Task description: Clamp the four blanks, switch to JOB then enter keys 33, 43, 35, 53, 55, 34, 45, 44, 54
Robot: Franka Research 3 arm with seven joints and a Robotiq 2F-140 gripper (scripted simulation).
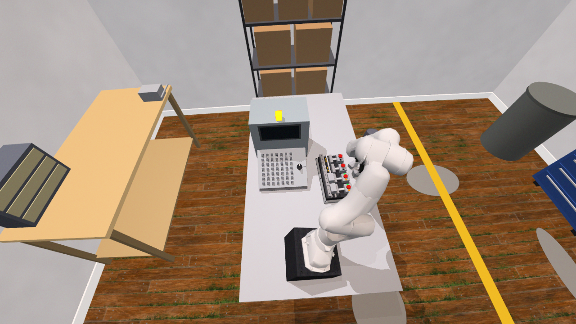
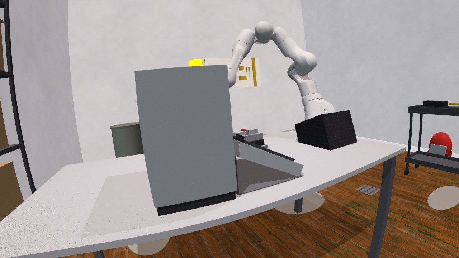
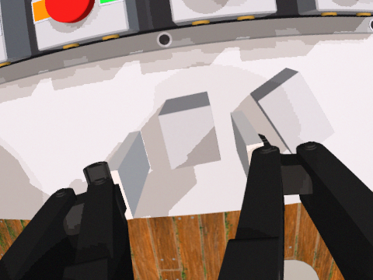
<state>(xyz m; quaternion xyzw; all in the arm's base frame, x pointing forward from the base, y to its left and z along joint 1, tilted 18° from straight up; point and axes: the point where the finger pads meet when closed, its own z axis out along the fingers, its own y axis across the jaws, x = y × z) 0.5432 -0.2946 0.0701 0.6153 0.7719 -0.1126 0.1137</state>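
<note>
Amber lamp point(image 1: 278, 115) point(image 2: 195, 62) is lit atop the cabinet point(image 1: 279, 108) point(image 2: 186, 134) in the top view; the vise stations point(image 1: 336, 177) stand right of the key panel point(image 1: 282, 169). Exterior view: the cabinet hides the gripper. Wrist view: the gripper point(image 3: 188, 140) has its fingers apart, clamped on nothing. One blank point(image 3: 190, 134) lies on the table point(image 3: 78, 117), between and beyond the fingertips; a second blank point(image 3: 293, 110) lies angled beside it. Both are off the stations. Amber and green lenses point(image 3: 40, 12) point(image 3: 110, 1) are lit on one valve block point(image 3: 83, 33).

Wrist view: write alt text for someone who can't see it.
Open black gripper fingers hang over a white table, a loose grey blank in view between them and a second, tilted blank beside the right-hand finger. Along the top edge runs the vise fixture, with a red valve knob.
</note>
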